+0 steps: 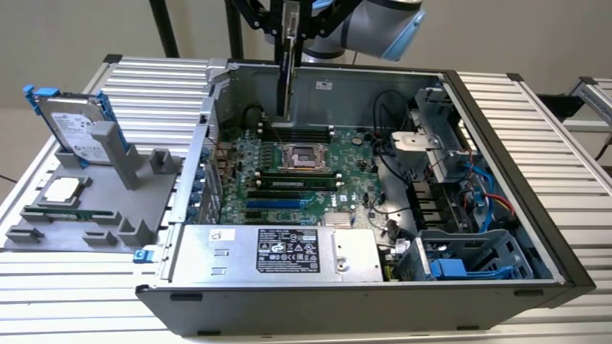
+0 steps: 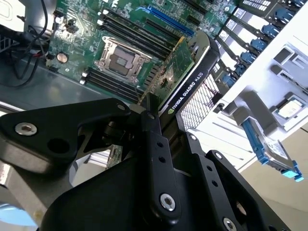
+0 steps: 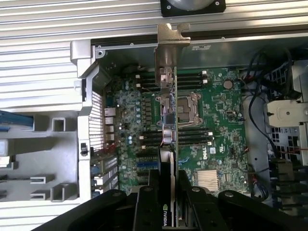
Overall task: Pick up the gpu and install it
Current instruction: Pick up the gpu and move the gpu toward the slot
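Gripper (image 3: 169,179) is clamping gpu (image 3: 168,125) edge-on above far end of motherboard (image 3: 219,113); card prob. off-slot, so lowering is risking bent contacts.

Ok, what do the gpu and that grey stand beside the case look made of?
The gpu: green circuit board, smooth black cooler, probably plastic, and bright bare-metal end bracket. The grey stand: uniform matte grey with blocky shapes, likely plastic.

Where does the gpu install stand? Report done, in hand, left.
Done: the gpu is picked up. In hand: the pincer holds it upright above the motherboard inside the open case. Left: it is not yet seated in a slot.
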`<state>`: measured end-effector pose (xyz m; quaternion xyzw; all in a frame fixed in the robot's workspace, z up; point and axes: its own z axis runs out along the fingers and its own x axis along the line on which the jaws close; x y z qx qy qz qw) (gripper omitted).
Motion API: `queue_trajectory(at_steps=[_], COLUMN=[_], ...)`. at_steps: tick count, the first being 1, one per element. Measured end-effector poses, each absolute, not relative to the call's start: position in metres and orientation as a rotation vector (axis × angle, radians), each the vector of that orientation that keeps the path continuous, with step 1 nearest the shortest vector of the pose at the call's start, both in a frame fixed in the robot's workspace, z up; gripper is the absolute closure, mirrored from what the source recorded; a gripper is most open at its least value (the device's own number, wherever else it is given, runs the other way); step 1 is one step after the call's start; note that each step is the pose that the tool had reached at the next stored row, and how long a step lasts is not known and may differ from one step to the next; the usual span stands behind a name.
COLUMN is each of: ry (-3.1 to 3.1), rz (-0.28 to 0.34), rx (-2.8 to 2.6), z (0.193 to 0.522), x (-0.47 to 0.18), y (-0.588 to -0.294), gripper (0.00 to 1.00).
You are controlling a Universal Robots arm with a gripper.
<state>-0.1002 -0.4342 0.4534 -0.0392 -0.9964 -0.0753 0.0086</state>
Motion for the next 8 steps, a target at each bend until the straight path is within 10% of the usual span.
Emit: queue_trajectory(at_steps=[8], ry=[-3.113], rz=[-0.235], rx=[-0.096], z=[0.4534], x=[-0.1002], y=[-0.4342], gripper=[1.00])
